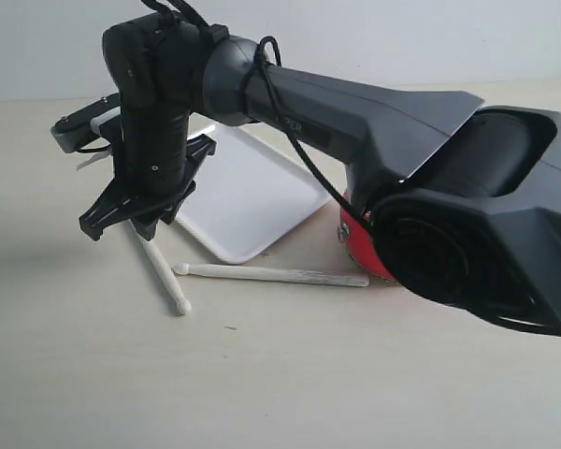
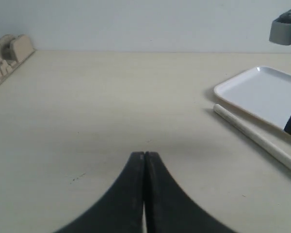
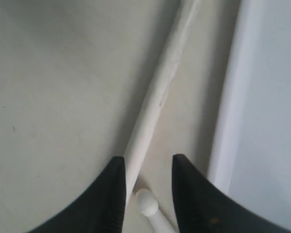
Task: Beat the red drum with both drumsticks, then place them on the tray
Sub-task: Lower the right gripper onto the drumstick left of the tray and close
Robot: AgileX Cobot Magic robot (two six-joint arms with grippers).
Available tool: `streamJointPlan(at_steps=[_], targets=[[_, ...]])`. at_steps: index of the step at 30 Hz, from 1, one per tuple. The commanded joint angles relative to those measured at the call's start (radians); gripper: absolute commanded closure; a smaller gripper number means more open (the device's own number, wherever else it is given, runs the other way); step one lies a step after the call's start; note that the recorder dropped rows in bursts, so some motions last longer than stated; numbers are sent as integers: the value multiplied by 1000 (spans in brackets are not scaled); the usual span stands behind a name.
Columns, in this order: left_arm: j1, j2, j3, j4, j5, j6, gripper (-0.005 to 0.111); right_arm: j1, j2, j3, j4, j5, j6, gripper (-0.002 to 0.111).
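Note:
The red drum (image 1: 363,251) is mostly hidden behind my right arm in the exterior view. The white tray (image 1: 252,196) lies left of it, with nothing on it. Both drumsticks rest on the table: one (image 1: 164,276) runs along the tray's left edge, the other (image 1: 271,274) lies in front of the tray. My right gripper (image 1: 136,220) hangs open just over the first drumstick (image 3: 160,92), its fingers on either side. The second stick's rounded tip (image 3: 146,201) shows between them. My left gripper (image 2: 144,154) is shut on nothing, above bare table, left of the tray (image 2: 262,92) and stick (image 2: 252,136).
My right arm (image 1: 402,140) crosses from the right over the drum and tray. A grey part of my right arm shows above the tray in the left wrist view. A beige moulded object (image 2: 9,51) sits at the table's far edge. A pale wall runs behind.

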Motion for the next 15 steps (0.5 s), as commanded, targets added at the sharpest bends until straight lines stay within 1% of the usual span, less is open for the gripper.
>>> streamJointPlan(at_steps=[1, 15], targets=[[1, -7, 3, 1, -4, 2, 107, 1, 19, -17, -4, -1, 6, 75], [1, -7, 3, 1, -4, 2, 107, 31, 56, -17, -22, -1, 18, 75]])
